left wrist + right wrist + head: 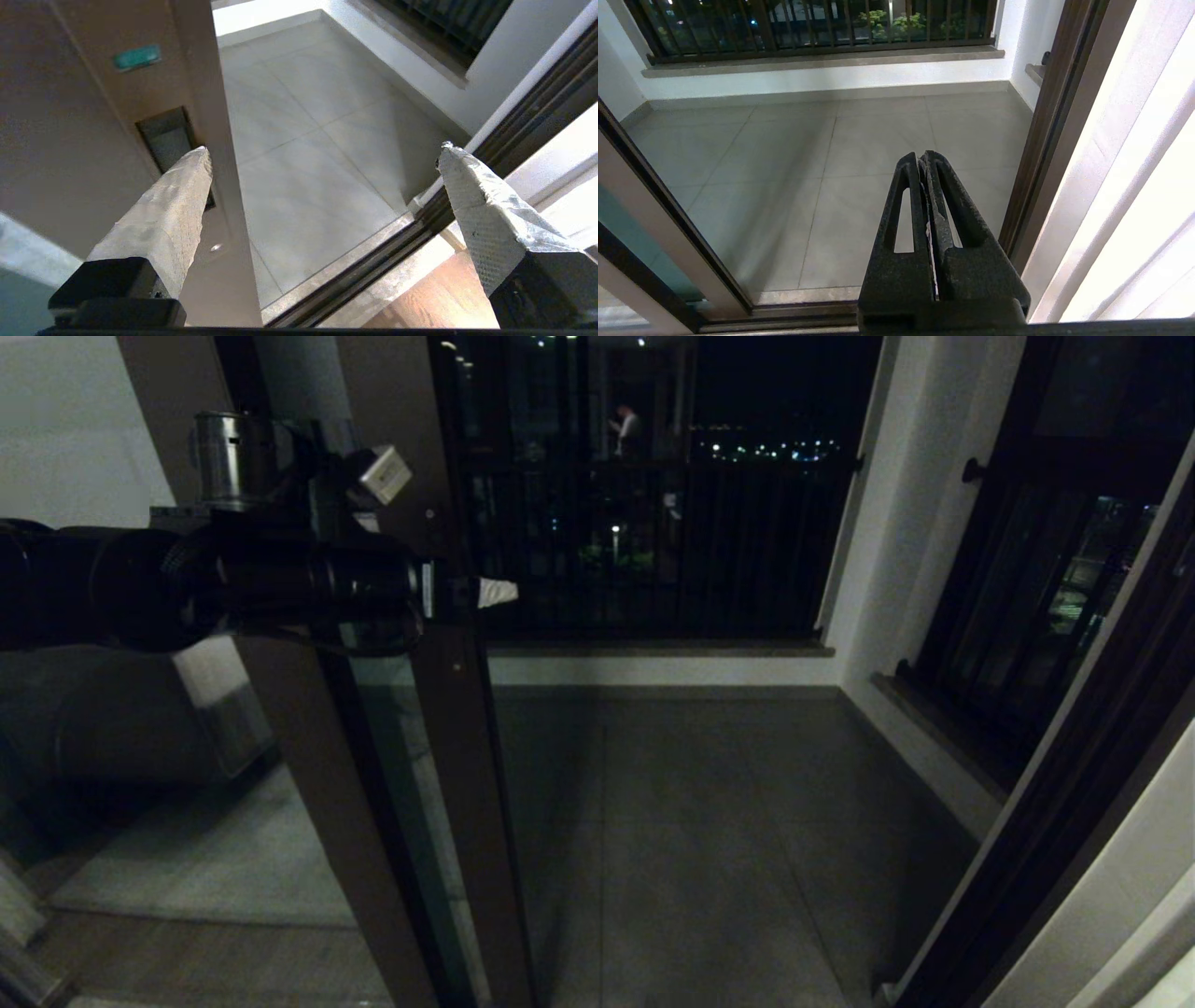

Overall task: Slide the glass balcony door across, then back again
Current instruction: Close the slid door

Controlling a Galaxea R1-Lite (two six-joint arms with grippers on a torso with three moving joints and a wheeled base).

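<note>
The glass balcony door [457,756] stands slid to the left, and its dark brown stile borders the open doorway. In the left wrist view the stile [93,140] shows its recessed pull slot [166,135]. My left arm reaches across from the left at about mid height of the door. My left gripper [481,593] [324,147] is open wide. One finger [163,224] lies in front of the stile beside the slot, and the other [481,214] hangs over the open doorway. Nothing is between them. My right gripper [922,156] is shut and empty, held level well above the floor.
Grey balcony tiles [700,849] lie beyond the floor track [373,261]. A black barred railing window [653,551] closes the far side, with another barred window [1027,616] on the right wall. The dark door jamb [1055,803] stands at the right. Wooden floor [444,303] is on my side.
</note>
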